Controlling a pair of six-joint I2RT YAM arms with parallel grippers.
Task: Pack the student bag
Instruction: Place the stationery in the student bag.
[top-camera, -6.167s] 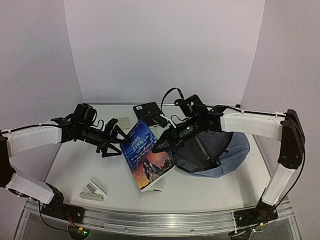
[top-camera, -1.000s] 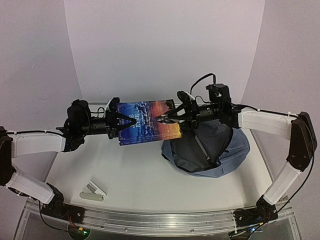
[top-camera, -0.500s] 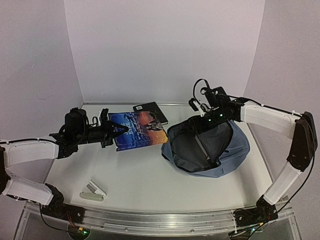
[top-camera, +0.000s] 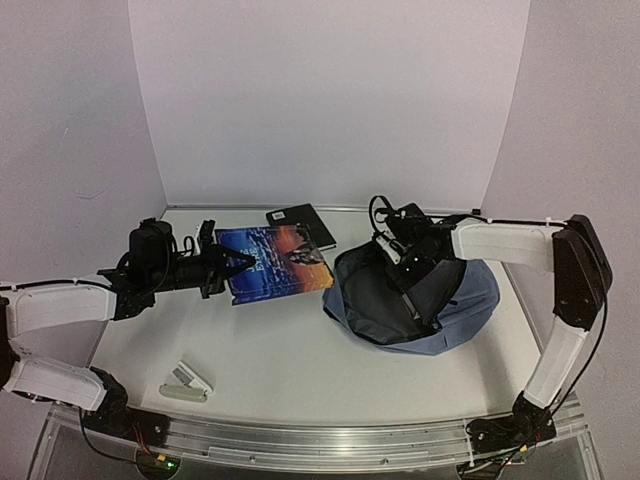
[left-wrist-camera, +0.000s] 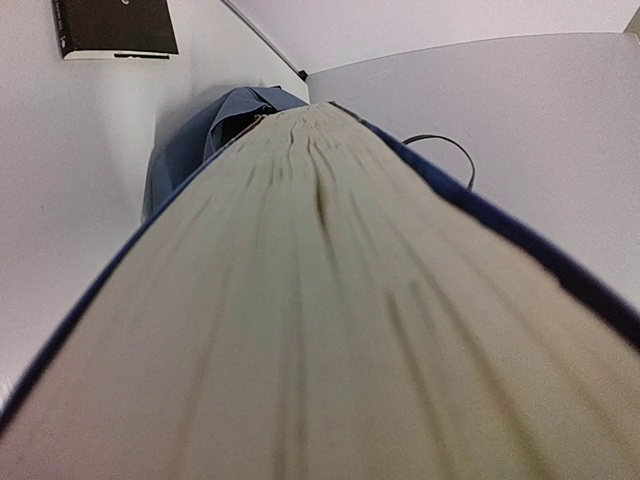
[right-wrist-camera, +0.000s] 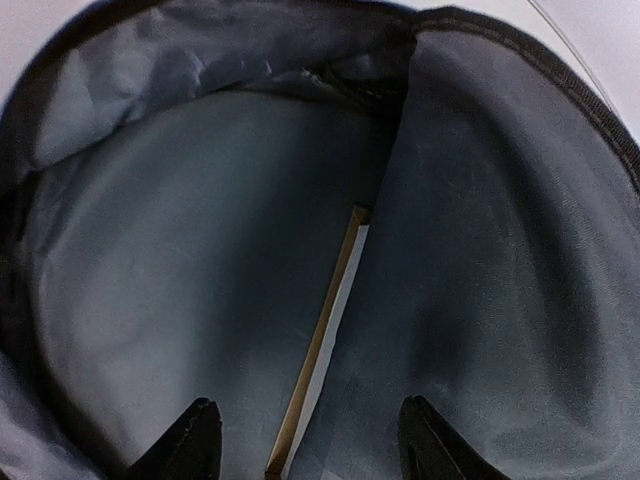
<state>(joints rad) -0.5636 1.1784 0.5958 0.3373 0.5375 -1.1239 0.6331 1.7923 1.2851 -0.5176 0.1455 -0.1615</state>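
Right of centre on the white table (top-camera: 300, 350), the student bag (top-camera: 470, 300) lies unzipped, its dark grey lining showing. Over its mouth hangs the right gripper (top-camera: 398, 256), fingers spread and holding nothing. At centre left, the left gripper (top-camera: 224, 266) pinches one edge of a blue paperback book (top-camera: 283, 258), outside the bag. A black notebook (top-camera: 302, 224) behind it and a stapler (top-camera: 187, 381) at lower left also lie unpacked. One thin pale edge (right-wrist-camera: 322, 335) shows inside the bag; packing seems barely begun.

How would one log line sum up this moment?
left gripper: grips book | right gripper: open at backpack mouth | book: outside backpack
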